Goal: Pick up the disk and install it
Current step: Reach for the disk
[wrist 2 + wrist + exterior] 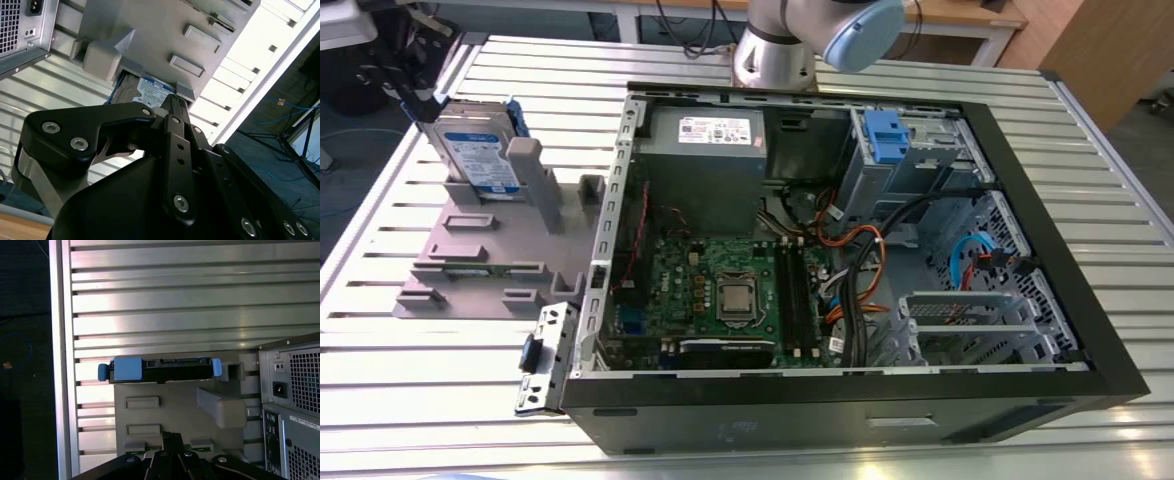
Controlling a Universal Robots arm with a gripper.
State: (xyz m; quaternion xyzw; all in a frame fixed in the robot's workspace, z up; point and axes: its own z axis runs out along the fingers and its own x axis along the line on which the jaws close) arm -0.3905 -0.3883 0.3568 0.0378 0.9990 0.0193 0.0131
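Right, flat silver-grey disk (160, 368), blue plastic frame, upright in grey holder (165, 415) on ribbed metal worktop (175, 305); jaws pressed together, empty, aimed its way.

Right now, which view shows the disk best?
The exterior view: the disk stands upright in the grey holder, label visible. The first wrist view shows its blue-framed edge; the second wrist view, part of its label.

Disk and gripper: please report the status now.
Gripper near the grey holder, apart from the disk. Disk upright in the holder, not yet picked. Computer case open, beside the holder.
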